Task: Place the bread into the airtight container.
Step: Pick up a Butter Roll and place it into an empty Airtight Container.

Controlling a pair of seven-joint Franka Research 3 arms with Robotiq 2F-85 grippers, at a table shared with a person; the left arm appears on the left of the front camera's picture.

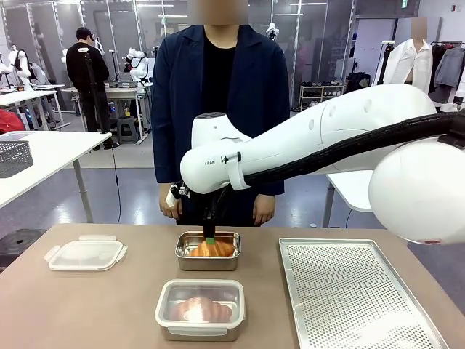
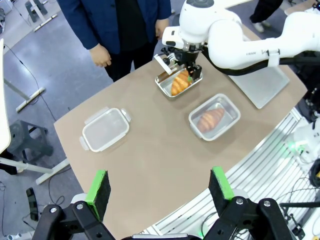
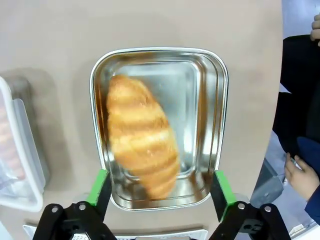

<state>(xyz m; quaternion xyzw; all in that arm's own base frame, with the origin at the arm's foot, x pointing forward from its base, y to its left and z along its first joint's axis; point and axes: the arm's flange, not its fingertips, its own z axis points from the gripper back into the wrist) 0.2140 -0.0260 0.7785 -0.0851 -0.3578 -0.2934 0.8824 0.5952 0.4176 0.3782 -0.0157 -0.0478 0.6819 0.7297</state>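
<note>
The bread [image 1: 212, 249] [image 3: 142, 142], a golden croissant, lies aslant inside the open steel airtight container [image 1: 182, 262] [image 3: 220, 100] at the table's far middle. My right gripper [image 1: 210, 236] [image 3: 160, 190] hangs just above it, open, its green pads to either side of the croissant's near end and not touching it. The croissant looks slightly blurred in the right wrist view. My left gripper [image 2: 160, 192] is open and holds nothing, high over the near left of the table. From there I see the right gripper [image 2: 186, 72] over the bread [image 2: 179, 83].
A second container [image 1: 200, 310] [image 2: 214, 117], lidded with a croissant inside, sits nearer me. A clear lid [image 1: 86, 254] [image 2: 106, 129] lies at the left. A perforated metal tray [image 1: 349, 291] is at the right. The person stands at the far edge, hands [image 1: 171, 203] hanging down.
</note>
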